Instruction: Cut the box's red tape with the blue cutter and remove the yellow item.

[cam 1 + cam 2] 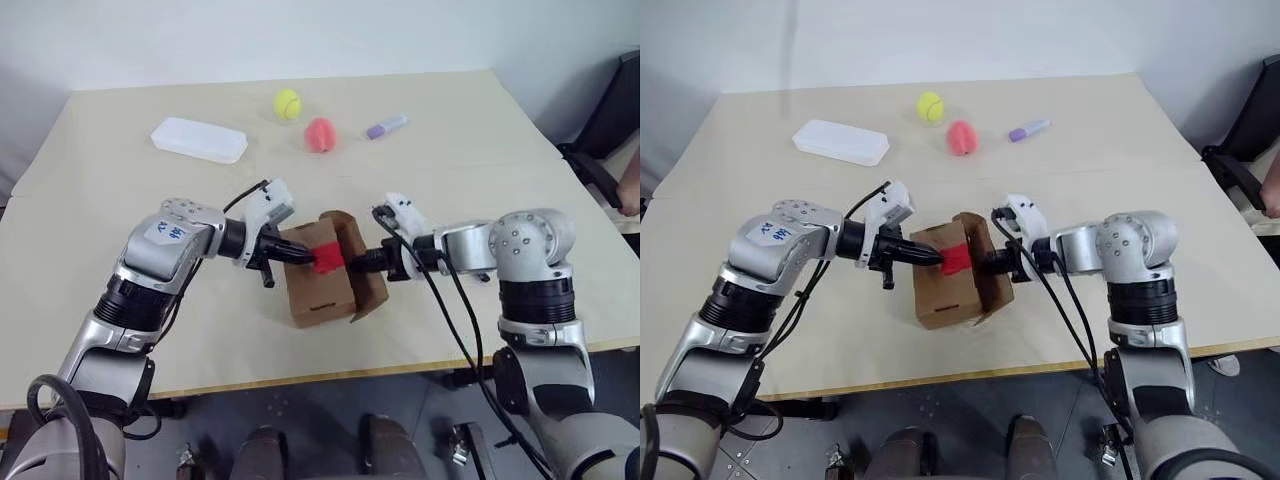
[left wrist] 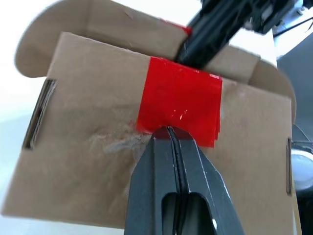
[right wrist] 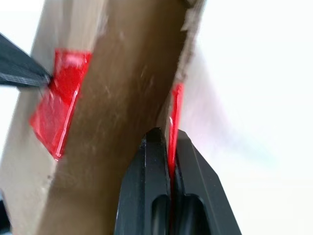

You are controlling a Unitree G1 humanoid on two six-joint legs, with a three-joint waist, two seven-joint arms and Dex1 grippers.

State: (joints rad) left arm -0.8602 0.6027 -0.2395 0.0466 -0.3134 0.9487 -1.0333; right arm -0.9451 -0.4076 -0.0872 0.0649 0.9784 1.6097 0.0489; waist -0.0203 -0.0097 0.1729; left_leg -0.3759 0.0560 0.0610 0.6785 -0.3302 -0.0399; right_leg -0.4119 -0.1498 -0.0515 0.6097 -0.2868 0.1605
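We had the small brown cardboard box (image 1: pixel 322 270) mid-table, left gripper (image 2: pixel 168 134) pinching its red tape patch (image 2: pixel 180 100), right gripper (image 3: pixel 168 139) clamping the taped flap, probably to pull it open.

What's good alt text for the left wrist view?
The left gripper, fingers shut, pinches the lower edge of the red tape on a face of the brown cardboard box. Beyond the box's top edge, the right gripper reaches in at an opened flap.
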